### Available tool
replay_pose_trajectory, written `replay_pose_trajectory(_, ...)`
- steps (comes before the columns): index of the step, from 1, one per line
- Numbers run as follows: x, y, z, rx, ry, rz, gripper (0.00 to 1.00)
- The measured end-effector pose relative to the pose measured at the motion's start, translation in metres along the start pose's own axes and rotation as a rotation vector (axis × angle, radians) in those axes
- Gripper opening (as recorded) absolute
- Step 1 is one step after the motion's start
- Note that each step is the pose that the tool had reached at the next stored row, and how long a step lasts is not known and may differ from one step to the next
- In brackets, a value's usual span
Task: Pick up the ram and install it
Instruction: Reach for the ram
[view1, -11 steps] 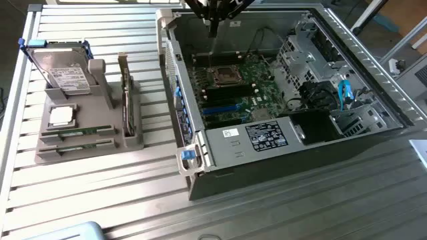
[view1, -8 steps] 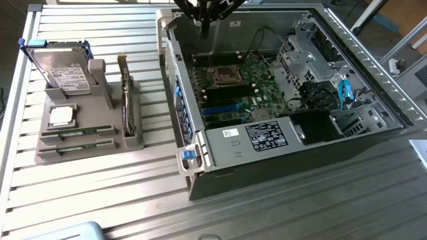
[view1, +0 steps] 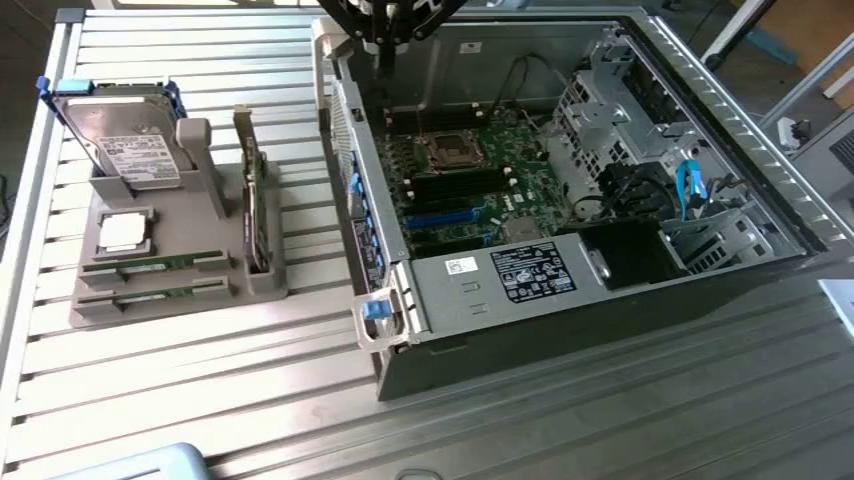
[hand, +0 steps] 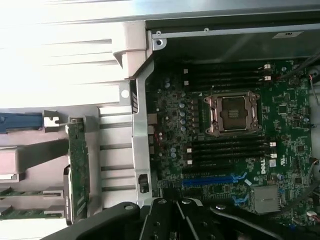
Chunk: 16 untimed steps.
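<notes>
Exterior view cuts off tool (view1: 388, 42) above case (view1: 461, 305).

The computer case (view1: 534, 335), laid open upward, lets the motherboard (view1: 467, 205) and its memory slots (view1: 461, 184) be reached from above. The opening is hemmed by the side wall (view1: 350, 150) on the exterior view's left, the drive cage (view1: 601, 110) and blue cable (view1: 689, 188) on its right, and the labelled power supply (view1: 527, 272) at the near end. On the grey holder (view1: 187, 292) the ram sticks (view1: 150, 266) are left open from above, with the upright expansion card (view1: 250, 200) stood between them and the case, and a bare strip of slatted table (view1: 310, 300) is left between holder and case.
</notes>
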<state>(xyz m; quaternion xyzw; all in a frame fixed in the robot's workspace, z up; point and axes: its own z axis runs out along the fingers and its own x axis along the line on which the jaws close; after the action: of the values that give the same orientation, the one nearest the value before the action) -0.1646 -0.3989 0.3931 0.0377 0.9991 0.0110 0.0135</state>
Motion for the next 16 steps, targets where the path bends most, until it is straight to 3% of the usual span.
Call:
replay_pose_trajectory(3,0.008,-0.0005,-0.0002,0.0009,0.0,0.0,0.11)
replay_pose_trajectory(6,0.026,-0.0001,-0.0007,0.0083,-0.0005,0.0,0.11)
replay_pose_trajectory(16,0.072,-0.0032,-0.0018,0.0115,-0.0015,0.0,0.11)
